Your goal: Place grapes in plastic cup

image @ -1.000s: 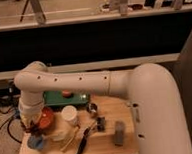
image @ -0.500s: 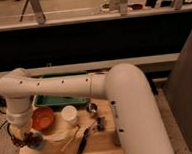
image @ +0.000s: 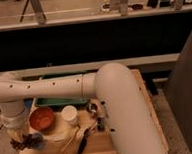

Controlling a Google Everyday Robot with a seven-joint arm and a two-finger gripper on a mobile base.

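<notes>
While positioned at the table's near left corner, the gripper [image: 25,141] is seen clamped on the dark purple-red grapes [image: 24,143] above the small light-blue plastic cup [image: 38,141].

The white arm [image: 65,86] reached across the wooden table [image: 102,143] to its front left corner, where the claw [image: 22,141] held the grapes [image: 28,142] above the plastic cup [image: 38,141], the dark bunch hanging over the blue rim. Just behind stood a red-orange bowl [image: 41,119], a white cup [image: 69,114] beside it, and a green tray [image: 54,101] farther back.
</notes>
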